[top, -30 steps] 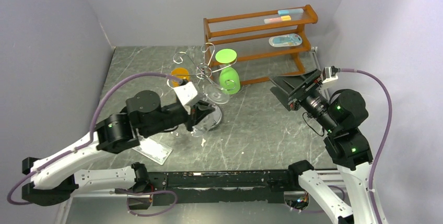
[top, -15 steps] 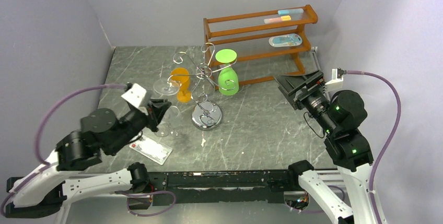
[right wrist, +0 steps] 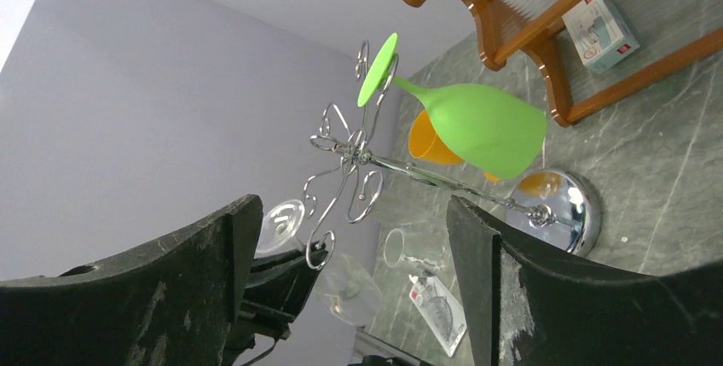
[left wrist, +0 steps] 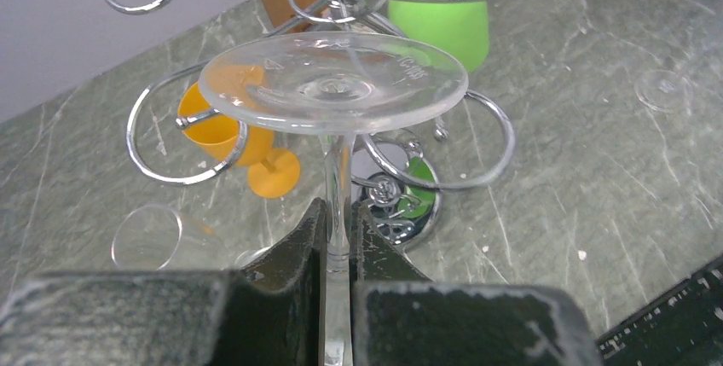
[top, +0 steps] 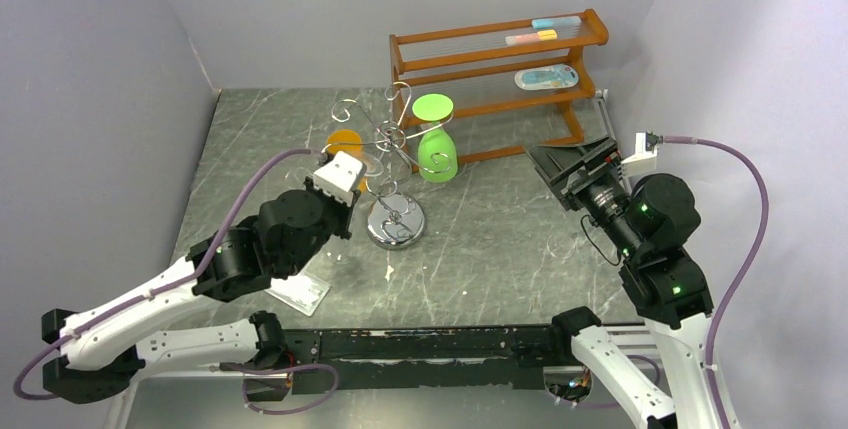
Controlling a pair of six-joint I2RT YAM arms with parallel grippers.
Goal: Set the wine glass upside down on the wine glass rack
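Note:
My left gripper [left wrist: 338, 229] is shut on the stem of a clear wine glass [left wrist: 334, 83], held upside down with its round foot uppermost. The foot sits just in front of a curled arm of the chrome wine glass rack [left wrist: 477, 110]. From above, the left gripper [top: 340, 204] is at the left side of the rack [top: 392, 139], and its fingers are hidden under the wrist. The right wrist view shows the held glass [right wrist: 284, 221] beside a low spiral of the rack [right wrist: 358, 157]. My right gripper [top: 570, 164] is open, empty, raised at the right.
A green glass [top: 437, 154] hangs upside down on the rack, and an orange glass [top: 345, 144] is at its left arm. Another clear glass [left wrist: 149, 236] stands on the table by a card [top: 297, 291]. A wooden shelf [top: 495, 59] stands behind.
The left arm swung from the rack's base back to the left, then forward again. The glass's foot now sits at the rack's left arm. The right arm barely moved.

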